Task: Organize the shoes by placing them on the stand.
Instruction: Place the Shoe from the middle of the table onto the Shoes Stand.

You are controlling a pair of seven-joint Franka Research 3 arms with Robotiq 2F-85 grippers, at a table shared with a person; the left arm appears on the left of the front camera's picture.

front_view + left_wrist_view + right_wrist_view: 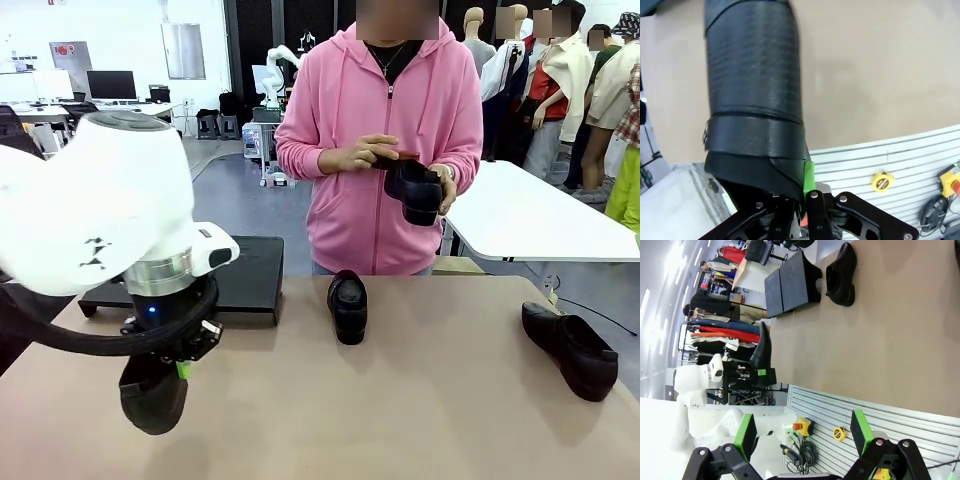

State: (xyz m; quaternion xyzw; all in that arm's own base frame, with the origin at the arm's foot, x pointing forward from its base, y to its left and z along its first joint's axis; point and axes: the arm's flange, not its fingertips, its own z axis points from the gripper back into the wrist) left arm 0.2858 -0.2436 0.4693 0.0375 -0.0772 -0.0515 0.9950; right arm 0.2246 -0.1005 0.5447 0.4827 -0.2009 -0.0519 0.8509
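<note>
Black loafer hangs pinched by its rim in our left gripper; we risk it slipping before the stand; right gripper gapes empty

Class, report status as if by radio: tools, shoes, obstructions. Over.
Left tool shut on shoe, toe forward. Right tool open. Stand beyond it; middle shoe and far-right shoe lie aside.

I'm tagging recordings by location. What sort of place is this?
Most likely a robotics lab or workshop, not a shop: a monitor at the back, a rack of hung clothes, and a yellow box with a red button.
</note>
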